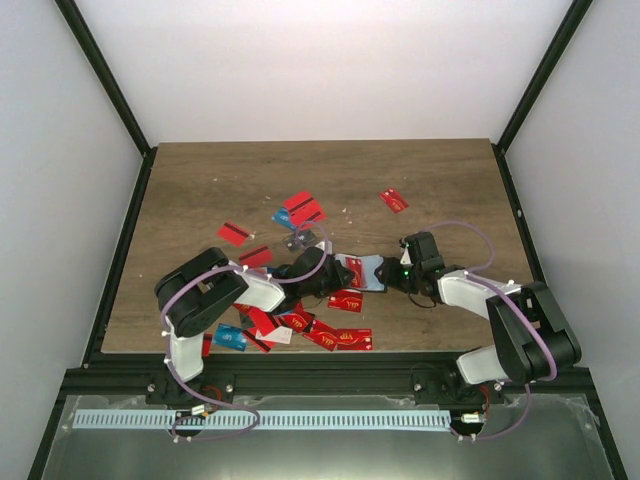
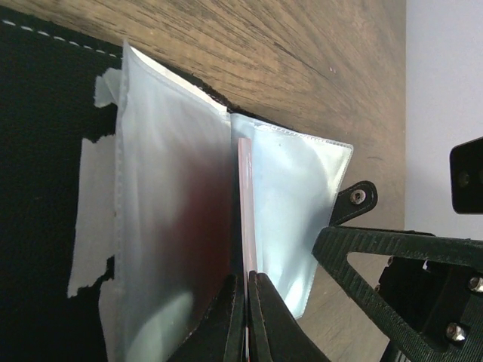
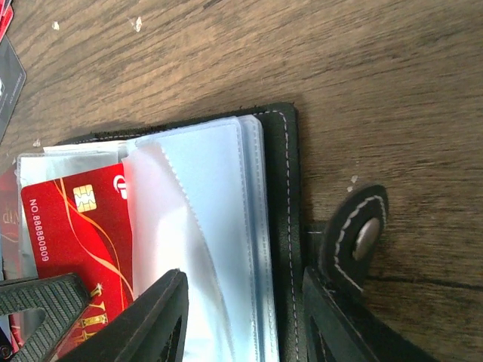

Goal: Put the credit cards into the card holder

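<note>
At mid-bench the holder lies open between the two arms, with loose cards strewn near the front edge. The left claw is clamped on one card, held edge-on with its leading end between two clear sleeves. The right claw stands apart, straddling the holder's stitched edge beside the snap strap, one finger resting on the sleeves. I cannot tell whether it pinches anything. No seated card shows yet in any pocket. To do this well, the left arm should push straight along the sleeve's length with the card parallel to the film so a corner doesn't snag the seam. The right should steady the holder against sliding, and the left should let go only once the card is mostly buried.
</note>
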{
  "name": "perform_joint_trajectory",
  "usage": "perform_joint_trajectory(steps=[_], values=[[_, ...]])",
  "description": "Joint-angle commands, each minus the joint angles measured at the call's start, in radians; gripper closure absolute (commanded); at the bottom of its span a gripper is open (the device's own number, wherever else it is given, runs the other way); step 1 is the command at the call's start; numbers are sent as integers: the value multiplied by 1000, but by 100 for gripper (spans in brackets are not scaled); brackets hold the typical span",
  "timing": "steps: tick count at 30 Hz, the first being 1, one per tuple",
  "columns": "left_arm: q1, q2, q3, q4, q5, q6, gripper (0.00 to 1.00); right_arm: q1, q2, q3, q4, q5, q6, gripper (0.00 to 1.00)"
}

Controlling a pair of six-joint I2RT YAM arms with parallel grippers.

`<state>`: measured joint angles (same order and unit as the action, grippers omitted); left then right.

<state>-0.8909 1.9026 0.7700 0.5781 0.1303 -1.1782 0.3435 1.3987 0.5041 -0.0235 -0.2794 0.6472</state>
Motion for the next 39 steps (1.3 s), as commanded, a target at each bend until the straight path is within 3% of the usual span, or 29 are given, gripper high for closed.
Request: perform_joint_trajectory(steps=[1,15,24,39], values=[[-7,27,-4,10,26,1,96,6,4,31,-85,-40,-34,56],[-7,101,61,33,117,60,96,5,10,46,-127,46,-21,56],[-3,122,116,-59,127,137,96,5,-30,75,-190,52,-40,56],[-6,49,238,-448,23,358,67,6,-138,79,-256,115,-29,55]])
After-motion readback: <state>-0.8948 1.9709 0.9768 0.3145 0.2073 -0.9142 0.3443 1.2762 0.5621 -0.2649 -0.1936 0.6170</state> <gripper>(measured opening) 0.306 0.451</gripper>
